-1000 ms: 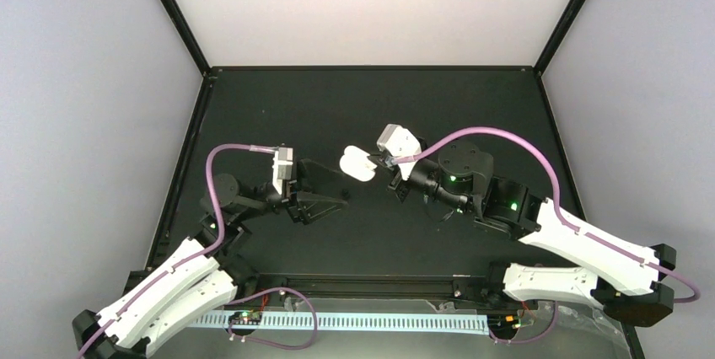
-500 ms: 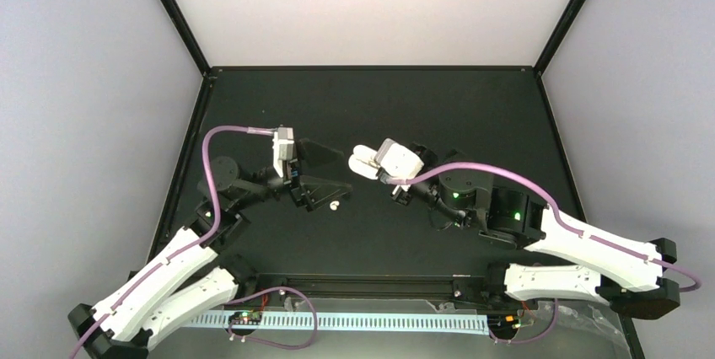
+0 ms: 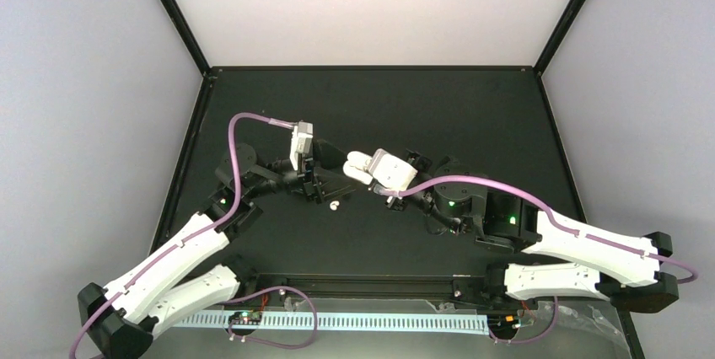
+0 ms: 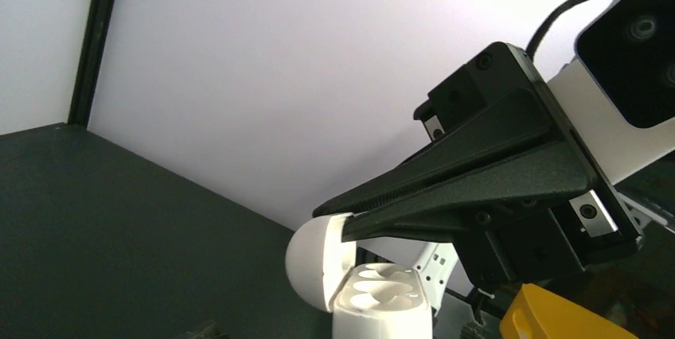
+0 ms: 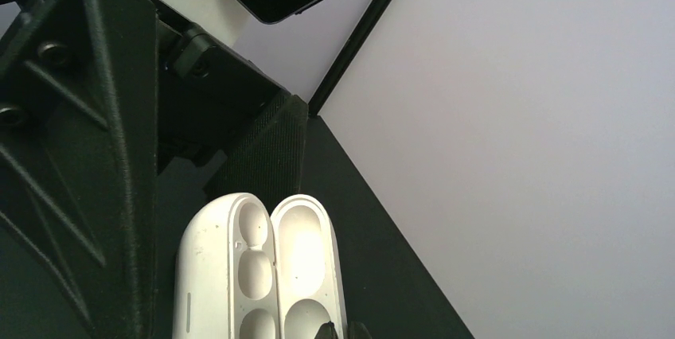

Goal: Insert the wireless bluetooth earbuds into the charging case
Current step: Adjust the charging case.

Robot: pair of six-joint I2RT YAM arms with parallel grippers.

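Note:
My right gripper (image 3: 372,173) is shut on the lid edge of the white charging case (image 3: 357,165), holding it above the table's middle. The case is hinged open, and the sockets (image 5: 239,263) that I can see are empty; the lid (image 5: 306,259) stands beside them. In the left wrist view the case (image 4: 380,307) stands upright with the right gripper's finger (image 4: 477,180) on its lid (image 4: 314,267). My left gripper (image 3: 329,182) is open and empty, just left of the case; its fingers (image 5: 87,140) stand apart. One white earbud (image 3: 335,206) lies on the mat below it. No other earbuds show.
The black mat (image 3: 379,106) is bounded by a black frame and white walls. A yellow part (image 4: 557,319) shows at the bottom right of the left wrist view. Both arms meet near the table's middle, with cables looping over them.
A white earbud has appeared on the mat under the left gripper. The left gripper has moved right toward the case, while the right gripper has carried the case slightly left.

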